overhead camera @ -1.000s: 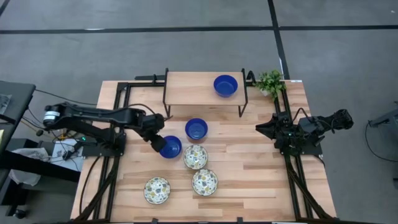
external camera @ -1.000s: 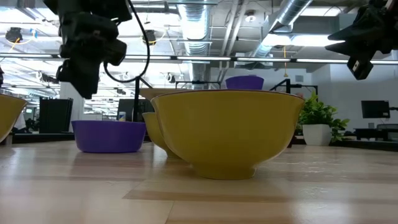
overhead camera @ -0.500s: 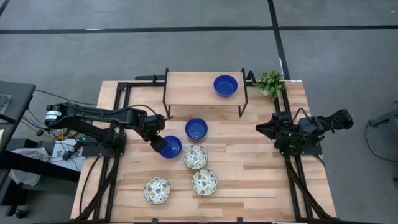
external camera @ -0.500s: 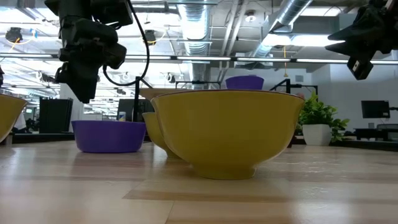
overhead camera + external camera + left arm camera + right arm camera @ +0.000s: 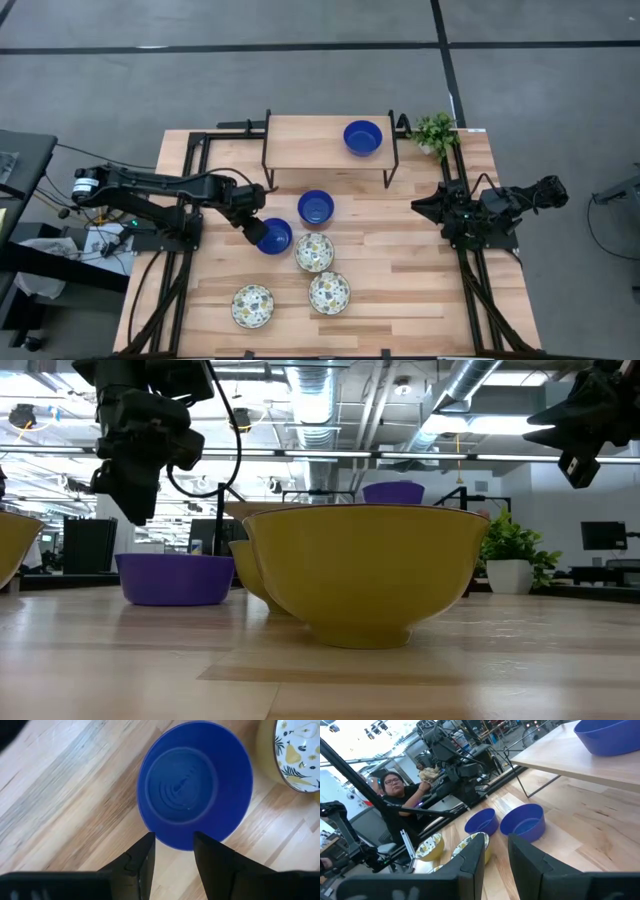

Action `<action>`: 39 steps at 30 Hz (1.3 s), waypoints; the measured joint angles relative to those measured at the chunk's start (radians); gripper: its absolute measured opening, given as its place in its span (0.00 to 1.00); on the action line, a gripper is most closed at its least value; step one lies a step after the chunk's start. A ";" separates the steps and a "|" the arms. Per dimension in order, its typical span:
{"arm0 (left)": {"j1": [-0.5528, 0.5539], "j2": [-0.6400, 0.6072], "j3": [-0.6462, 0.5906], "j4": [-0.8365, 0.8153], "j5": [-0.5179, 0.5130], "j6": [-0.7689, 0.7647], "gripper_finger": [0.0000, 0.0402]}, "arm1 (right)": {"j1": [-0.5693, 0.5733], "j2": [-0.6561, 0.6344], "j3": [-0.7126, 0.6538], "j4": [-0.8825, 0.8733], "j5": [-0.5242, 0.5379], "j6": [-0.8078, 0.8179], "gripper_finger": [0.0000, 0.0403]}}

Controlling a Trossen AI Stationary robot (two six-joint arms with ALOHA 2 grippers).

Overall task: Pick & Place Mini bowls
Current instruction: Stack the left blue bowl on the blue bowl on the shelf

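Note:
A blue mini bowl [image 5: 275, 238] [image 5: 195, 785] stands on the table left of centre. My left gripper [image 5: 257, 229] [image 5: 174, 851] hangs open just above its left rim, fingers slanting down, clear of it in the low view [image 5: 135, 510]. A second blue bowl [image 5: 316, 207] stands behind it. A third blue bowl [image 5: 362, 137] rests on the raised shelf [image 5: 310, 140]. Three patterned bowls [image 5: 314, 252], [image 5: 329, 292], [image 5: 252, 305] sit nearer the front edge. My right gripper [image 5: 420, 205] [image 5: 496, 855] waits open at the table's right side.
The shelf stands on a black wire frame [image 5: 268, 150] at the table's far side. A small green plant [image 5: 435, 130] is at the far right corner. Bare wood lies between the bowls and the right arm. A person [image 5: 395, 790] sits beyond the table's left side.

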 joint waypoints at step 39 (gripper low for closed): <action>-0.345 0.041 0.000 0.192 -0.060 0.595 0.33 | 0.000 0.000 0.000 -0.001 -0.006 0.071 0.19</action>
